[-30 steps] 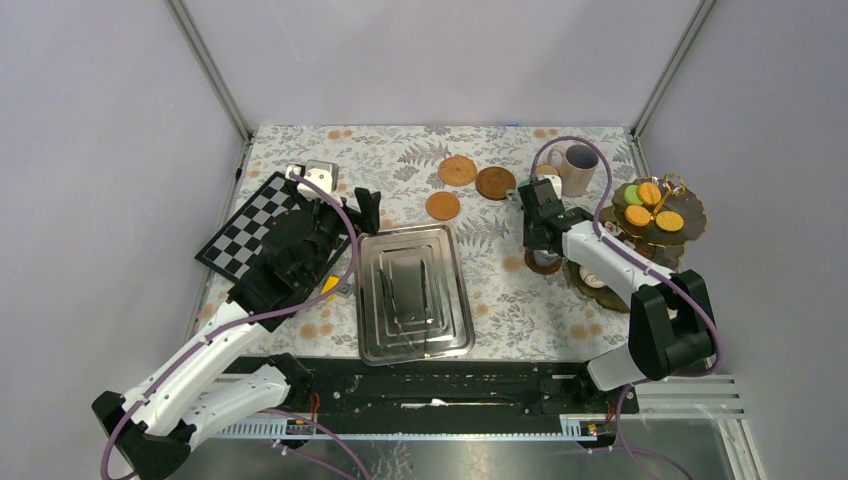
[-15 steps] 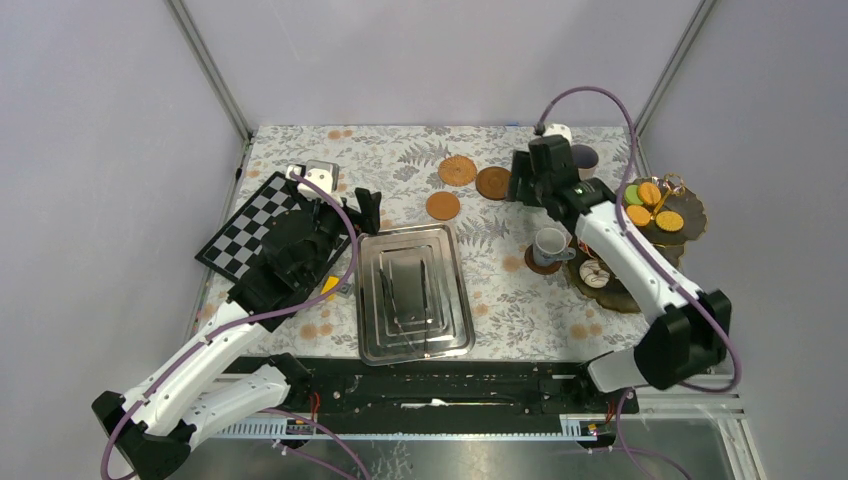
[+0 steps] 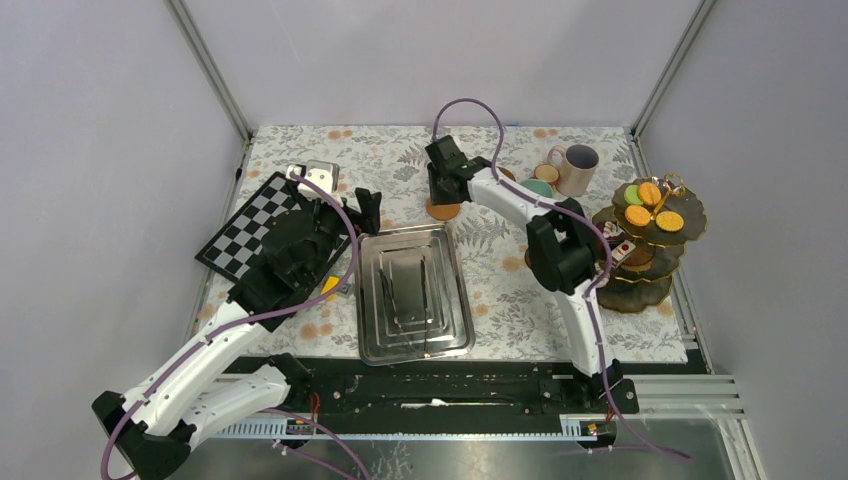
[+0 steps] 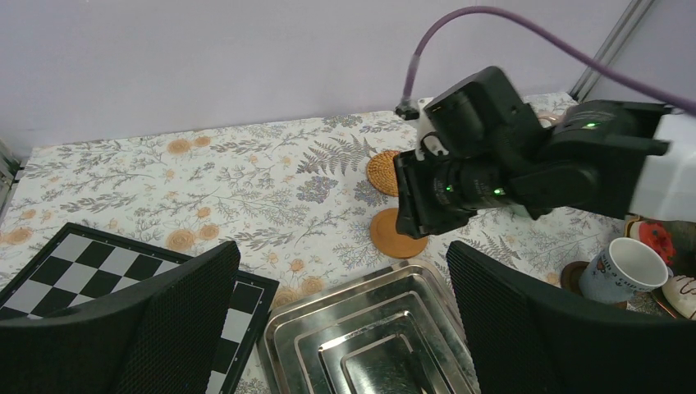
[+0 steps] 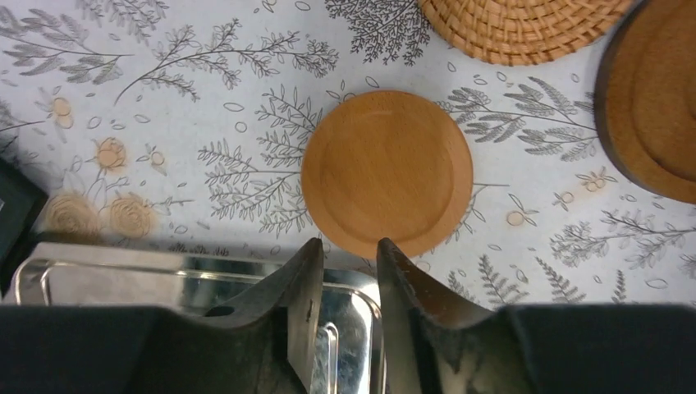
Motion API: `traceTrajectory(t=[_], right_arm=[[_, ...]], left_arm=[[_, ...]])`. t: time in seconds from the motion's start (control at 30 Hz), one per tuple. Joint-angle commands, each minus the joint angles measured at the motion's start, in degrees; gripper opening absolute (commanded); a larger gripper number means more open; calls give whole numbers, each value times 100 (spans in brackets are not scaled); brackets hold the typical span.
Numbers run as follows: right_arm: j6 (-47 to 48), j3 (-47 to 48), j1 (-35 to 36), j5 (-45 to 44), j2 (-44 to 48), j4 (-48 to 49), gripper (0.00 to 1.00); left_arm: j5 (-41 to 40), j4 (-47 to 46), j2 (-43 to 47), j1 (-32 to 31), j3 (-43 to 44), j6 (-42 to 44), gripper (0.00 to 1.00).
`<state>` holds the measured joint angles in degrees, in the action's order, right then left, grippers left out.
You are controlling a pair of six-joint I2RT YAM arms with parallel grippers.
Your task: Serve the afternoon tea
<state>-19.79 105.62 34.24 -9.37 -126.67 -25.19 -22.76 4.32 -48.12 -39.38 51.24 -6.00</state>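
Note:
My right gripper (image 5: 350, 246) hovers at the near edge of a smooth round coaster (image 5: 386, 172), its fingers a narrow gap apart with nothing between them. From above, this gripper (image 3: 445, 192) sits over that coaster (image 3: 443, 211), just behind the tray. A woven coaster (image 5: 525, 25) and a dark-rimmed coaster (image 5: 657, 98) lie beyond. A grey mug (image 4: 628, 269) stands on a coaster to the right. The beige mug (image 3: 578, 167), teal mug (image 3: 539, 187) and small orange mug (image 3: 547, 172) stand at the back right. My left gripper (image 4: 345, 328) hangs wide open and empty.
The steel tray (image 3: 412, 352) lies mid-table, with the chessboard (image 3: 250, 225) to its left. The three-tier stand (image 3: 650, 232) with orange biscuits stands at the right edge. My right arm stretches across the table's back half.
My right arm let go of the grey mug near the stand and swung left across the table to the smooth coaster. Its jaws opened, then narrowed. The left arm has not moved.

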Motion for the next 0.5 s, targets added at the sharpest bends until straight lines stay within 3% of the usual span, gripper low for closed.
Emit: traceTrajectory(t=[0.0,0.17,0.33,0.47], right_arm=[[-130,707,-14,-47,-443,-293,36],[-79,922,-14,-236,-877,-348,26],[-6,790,-26,-506,-1071,-498,25],[-79,107,-38,-923,-821,-525,25]], left_arm=[[50,-282,5,-18,0,2,99],[83,-282,-16,-18,9,-15,99],[83,-284,-16,-17,8,-14,99],[100,-278,-17,-18,8,-24,99]])
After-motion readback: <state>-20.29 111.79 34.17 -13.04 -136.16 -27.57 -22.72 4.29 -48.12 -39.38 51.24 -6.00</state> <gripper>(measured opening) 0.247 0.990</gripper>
